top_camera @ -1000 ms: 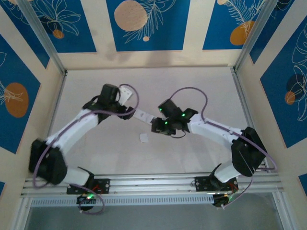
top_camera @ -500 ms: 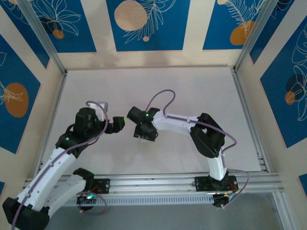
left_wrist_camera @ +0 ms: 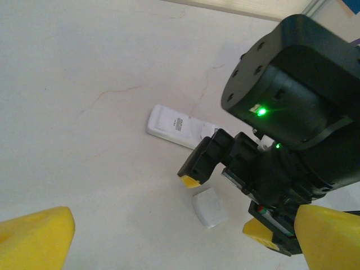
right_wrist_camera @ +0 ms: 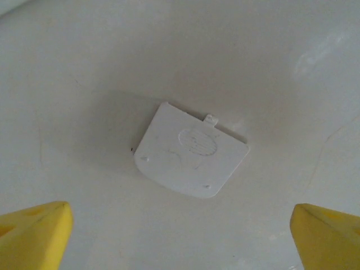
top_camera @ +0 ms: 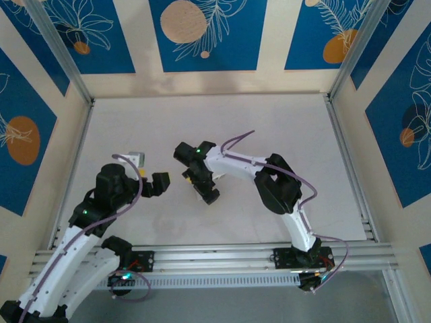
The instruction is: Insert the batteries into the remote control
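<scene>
Left wrist view: remote control (left_wrist_camera: pixel 179 126) is seen lying flat on the table (left_wrist_camera: pixel 84 84), with a small printed label just made out on it. Its right-hand end is hidden behind the right gripper (right_wrist_camera: pixel 181 233). That gripper is held spread wide above the small white cover piece (right_wrist_camera: pixel 191 151) with nothing gripped. The cover lies flat near the remote, clear of both fingertips. Left gripper (left_wrist_camera: pixel 181 239) is likewise spread wide and empty, its yellow fingertips cut off at the frame corners. Top external: both grippers are seen close together mid-table, and some finger detail can be made out.
</scene>
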Action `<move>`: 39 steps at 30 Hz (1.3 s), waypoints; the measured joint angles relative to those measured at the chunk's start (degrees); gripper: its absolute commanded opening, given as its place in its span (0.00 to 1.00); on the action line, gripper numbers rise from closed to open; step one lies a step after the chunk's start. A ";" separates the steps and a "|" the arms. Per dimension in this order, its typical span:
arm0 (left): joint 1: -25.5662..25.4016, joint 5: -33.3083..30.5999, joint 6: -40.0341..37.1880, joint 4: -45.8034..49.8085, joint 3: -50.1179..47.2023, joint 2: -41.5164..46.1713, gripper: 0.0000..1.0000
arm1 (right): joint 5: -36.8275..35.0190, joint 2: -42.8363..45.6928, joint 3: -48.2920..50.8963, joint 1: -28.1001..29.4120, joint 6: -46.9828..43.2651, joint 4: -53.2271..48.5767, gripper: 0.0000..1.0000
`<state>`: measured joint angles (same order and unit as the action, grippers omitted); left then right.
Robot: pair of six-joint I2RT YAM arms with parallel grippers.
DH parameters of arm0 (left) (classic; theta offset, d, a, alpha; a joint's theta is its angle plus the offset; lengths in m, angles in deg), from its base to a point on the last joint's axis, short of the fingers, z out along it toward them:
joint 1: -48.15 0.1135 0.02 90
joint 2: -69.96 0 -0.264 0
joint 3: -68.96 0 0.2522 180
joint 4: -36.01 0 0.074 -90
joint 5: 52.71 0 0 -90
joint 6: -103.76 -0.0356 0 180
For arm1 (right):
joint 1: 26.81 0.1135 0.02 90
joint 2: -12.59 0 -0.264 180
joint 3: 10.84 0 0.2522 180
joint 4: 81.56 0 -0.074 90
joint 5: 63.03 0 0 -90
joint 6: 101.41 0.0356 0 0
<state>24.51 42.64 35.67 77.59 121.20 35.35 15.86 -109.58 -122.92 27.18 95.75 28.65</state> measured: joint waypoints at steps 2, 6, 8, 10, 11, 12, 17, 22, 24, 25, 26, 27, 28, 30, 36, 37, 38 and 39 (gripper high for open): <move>0.00 0.02 -0.70 0.20 0.00 0.07 1.00 | 0.00 -1.03 -0.72 0.31 1.86 -0.09 1.00; 0.00 0.02 -1.81 0.33 -0.02 0.02 1.00 | -0.02 -1.84 -0.55 0.70 6.60 -0.50 0.97; 0.00 0.04 -2.45 0.31 -0.09 0.00 1.00 | -0.68 -1.84 -0.50 0.90 8.17 -0.61 0.97; 0.00 0.04 -2.91 0.33 -0.20 0.00 1.00 | -1.70 -1.84 -0.50 1.22 9.18 -0.63 0.95; 0.00 0.04 -3.02 0.35 -0.28 0.00 1.00 | -2.08 -1.84 -0.50 1.44 9.51 -0.57 0.94; 0.00 0.04 -3.19 0.39 -0.33 -0.04 1.00 | -2.29 -1.92 -0.50 1.57 9.77 -0.55 0.91; 0.00 0.17 -4.52 0.74 -0.37 -0.04 1.00 | -3.32 -3.63 -0.50 2.08 10.75 -0.35 0.83; 0.00 0.20 -5.46 1.49 -0.37 -0.04 1.00 | -4.57 -4.72 -0.50 2.21 11.06 0.44 0.77; 0.00 0.20 -5.81 1.79 -0.35 0.02 1.00 | -4.90 -4.70 -0.44 2.25 11.15 0.48 0.71; 0.00 0.20 -5.95 1.86 -0.37 0.07 1.00 | -4.98 -4.68 -0.33 2.27 11.21 0.48 0.69; 0.00 0.20 -5.99 1.86 -0.37 0.07 1.00 | -5.07 -4.55 -0.22 2.27 11.41 0.59 0.68; 0.00 0.20 -5.99 1.86 -0.35 0.09 1.00 | -5.07 -4.48 0.04 2.29 11.45 0.70 0.67; 0.00 0.20 -5.99 1.88 -0.37 0.17 1.00 | -5.05 -4.37 0.09 2.32 11.43 0.68 0.65; 0.00 0.20 -5.99 1.90 -0.37 0.39 1.00 | -5.07 -4.11 0.46 2.47 11.45 0.85 0.60; 0.00 0.20 -5.99 2.23 -0.35 0.44 1.00 | -5.40 -1.53 4.17 2.64 10.84 3.52 0.43; 0.00 0.17 -6.01 2.54 -0.35 0.44 1.00 | -5.62 -0.48 5.55 2.69 10.32 4.42 0.43; 0.00 0.17 -6.03 2.99 -0.33 0.44 1.00 | -6.27 1.07 7.85 2.73 8.85 5.79 0.43; 0.00 0.17 -6.05 3.48 -0.33 0.44 1.00 | -6.91 2.67 10.40 2.64 6.75 6.95 0.42</move>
<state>24.51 42.81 29.62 81.06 120.87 35.79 8.95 -106.92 -112.52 29.83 102.50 35.60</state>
